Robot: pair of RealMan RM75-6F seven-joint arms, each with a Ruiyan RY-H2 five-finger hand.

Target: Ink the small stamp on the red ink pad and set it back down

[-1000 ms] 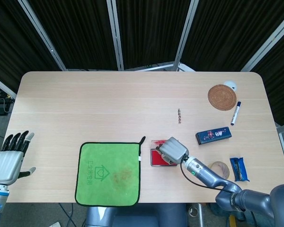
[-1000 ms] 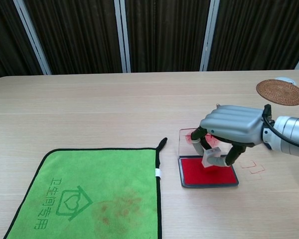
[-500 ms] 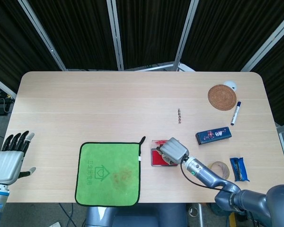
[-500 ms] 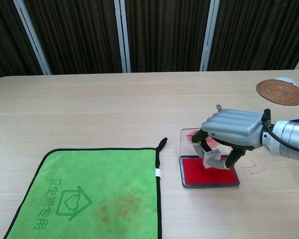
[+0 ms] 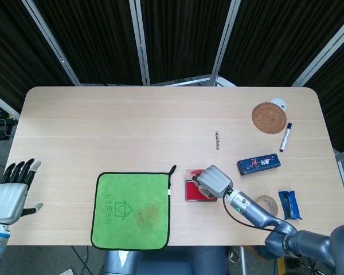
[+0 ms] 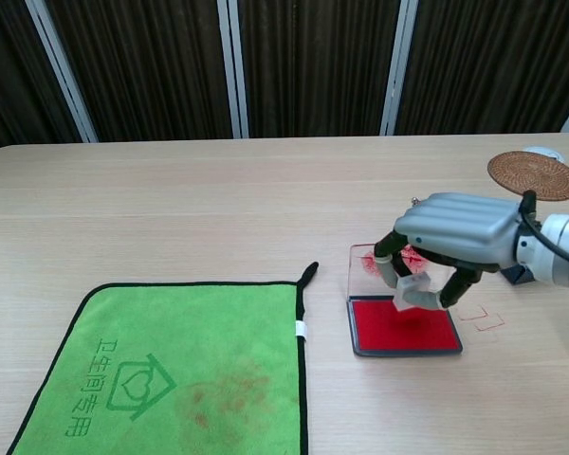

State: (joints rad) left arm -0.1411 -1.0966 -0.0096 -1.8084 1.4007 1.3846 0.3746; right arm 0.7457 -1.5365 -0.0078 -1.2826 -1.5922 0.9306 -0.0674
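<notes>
Your right hand (image 6: 455, 237) pinches the small stamp (image 6: 413, 292) in its fingers just above the red ink pad (image 6: 405, 327) at lower right of frame, so inking looks underway and setting it on the counter (image 6: 218, 209) remains.

Right hand (image 6: 452, 239) palm down, fingers (image 6: 387, 262) curled downward in a pinch, left hand (image 5: 10, 193) raised, fingers spread
</notes>
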